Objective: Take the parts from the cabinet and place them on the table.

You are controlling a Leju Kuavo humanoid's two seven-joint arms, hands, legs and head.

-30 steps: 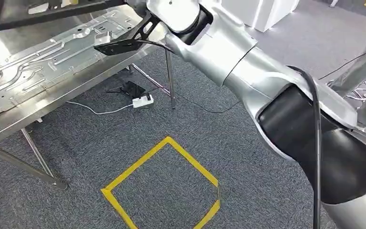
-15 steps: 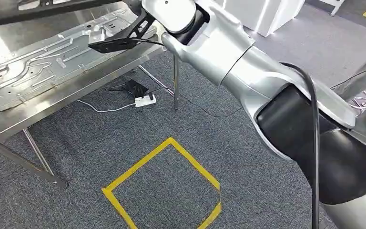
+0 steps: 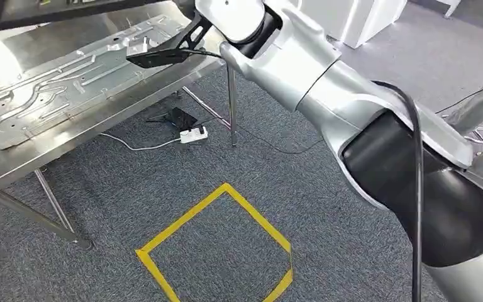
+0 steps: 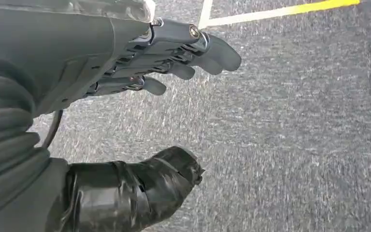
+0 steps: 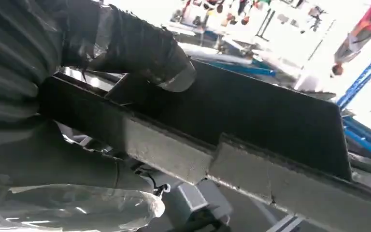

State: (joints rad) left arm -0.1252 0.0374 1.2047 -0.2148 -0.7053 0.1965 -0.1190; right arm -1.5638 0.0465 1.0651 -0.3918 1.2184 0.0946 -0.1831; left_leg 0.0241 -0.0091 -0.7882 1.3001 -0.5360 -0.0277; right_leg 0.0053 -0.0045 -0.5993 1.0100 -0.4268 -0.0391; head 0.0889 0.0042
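Grey carpet (image 3: pixel 327 189) surrounds the worktop (image 3: pixel 12 157); at eleven o'clock the right hand (image 5: pixel 140 53) grips a black part (image 5: pixel 251 116), which could snag the metal sheet (image 3: pixel 63 82); the left hand (image 4: pixel 164 58) hangs empty, fingers apart.

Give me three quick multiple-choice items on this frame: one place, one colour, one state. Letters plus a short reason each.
1. Where does the pressed metal panel lie?
A. On the steel table
B. On the carpet
C. Inside the taped square

2. What colour is the tape square on the floor?
A. Red
B. Yellow
C. White

3. What is the left hand doing?
A. Gripping the black part
B. Pressing on the table
C. Holding nothing, fingers apart above the carpet

Key: 1 A, the head view shows the panel flat on the steel table. 2 B, the tape reads yellow against the grey carpet. 3 C, the left wrist view shows spread fingers with nothing in them; the right hand grips the black part.
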